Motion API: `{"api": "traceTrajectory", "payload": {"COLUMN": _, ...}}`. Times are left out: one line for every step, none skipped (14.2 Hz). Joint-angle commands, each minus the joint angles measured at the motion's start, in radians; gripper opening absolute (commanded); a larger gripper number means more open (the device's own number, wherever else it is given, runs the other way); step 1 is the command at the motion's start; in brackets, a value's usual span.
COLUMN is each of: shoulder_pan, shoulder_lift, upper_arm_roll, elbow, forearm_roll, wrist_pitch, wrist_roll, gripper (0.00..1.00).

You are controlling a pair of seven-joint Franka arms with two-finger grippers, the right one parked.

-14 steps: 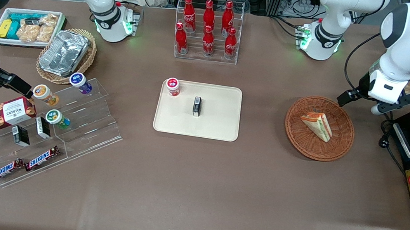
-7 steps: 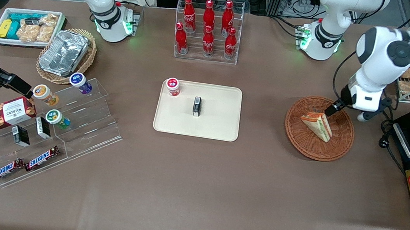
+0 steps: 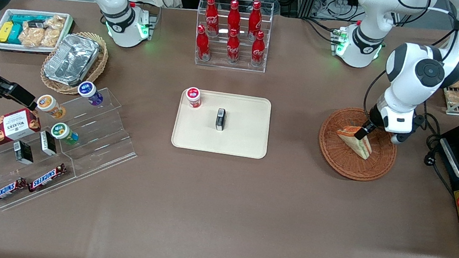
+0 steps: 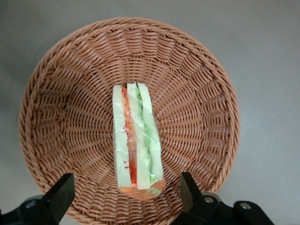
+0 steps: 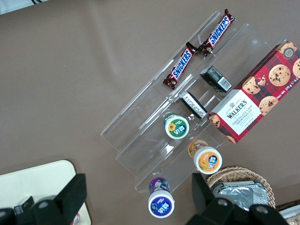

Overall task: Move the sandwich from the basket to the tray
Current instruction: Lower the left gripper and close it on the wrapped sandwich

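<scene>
Overhead, our gripper (image 3: 361,133) hides part of one sandwich (image 3: 359,144); wrist view bares it (image 4: 137,136) whole in one basket (image 4: 56,108), jaws wide, empty.

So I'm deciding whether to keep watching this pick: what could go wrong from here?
The open gripper hangs over the sandwich's filling end, not its middle, so a grasp there might tilt or drop it.

The sandwich looks soft and wrapped in film; the fingers could squash it or slip.

The tray already holds a red-capped jar and a small black box; a careless placement might knock them.
</scene>
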Motion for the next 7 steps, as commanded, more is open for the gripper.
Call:
{"api": "traceTrajectory", "payload": {"shoulder_pan": -0.008, "shoulder_lift": 0.046, "upper_arm_roll": 0.002, "elbow": 0.001, "forearm_roll": 0.015, "wrist_pitch": 0.066, "wrist_roll": -0.044, "gripper": 1.00}}
{"api": "traceTrajectory", "payload": {"shoulder_pan": -0.008, "shoulder_lift": 0.057, "upper_arm_roll": 0.002, "elbow": 0.001, "forearm_roll": 0.015, "wrist_pitch": 0.081, "wrist_roll": -0.058, "gripper": 1.00}}
{"api": "traceTrajectory", "payload": {"shoulder_pan": -0.008, "shoulder_lift": 0.066, "upper_arm_roll": 0.002, "elbow": -0.001, "forearm_roll": 0.015, "wrist_pitch": 0.089, "wrist_roll": -0.070, "gripper": 1.00}}
{"api": "traceTrajectory", "payload": {"shoulder_pan": -0.014, "shoulder_lift": 0.072, "upper_arm_roll": 0.002, "elbow": -0.001, "forearm_roll": 0.015, "wrist_pitch": 0.091, "wrist_roll": -0.073, "gripper": 1.00}}
{"api": "traceTrajectory", "payload": {"shoulder_pan": -0.020, "shoulder_lift": 0.078, "upper_arm_roll": 0.002, "elbow": -0.005, "forearm_roll": 0.015, "wrist_pitch": 0.098, "wrist_roll": -0.073, "gripper": 1.00}}
{"api": "traceTrajectory", "payload": {"shoulder_pan": -0.020, "shoulder_lift": 0.084, "upper_arm_roll": 0.002, "elbow": -0.013, "forearm_roll": 0.015, "wrist_pitch": 0.115, "wrist_roll": -0.075, "gripper": 1.00}}
{"api": "traceTrajectory", "payload": {"shoulder_pan": -0.022, "shoulder_lift": 0.087, "upper_arm_roll": 0.002, "elbow": -0.020, "forearm_roll": 0.015, "wrist_pitch": 0.131, "wrist_roll": -0.075, "gripper": 1.00}}
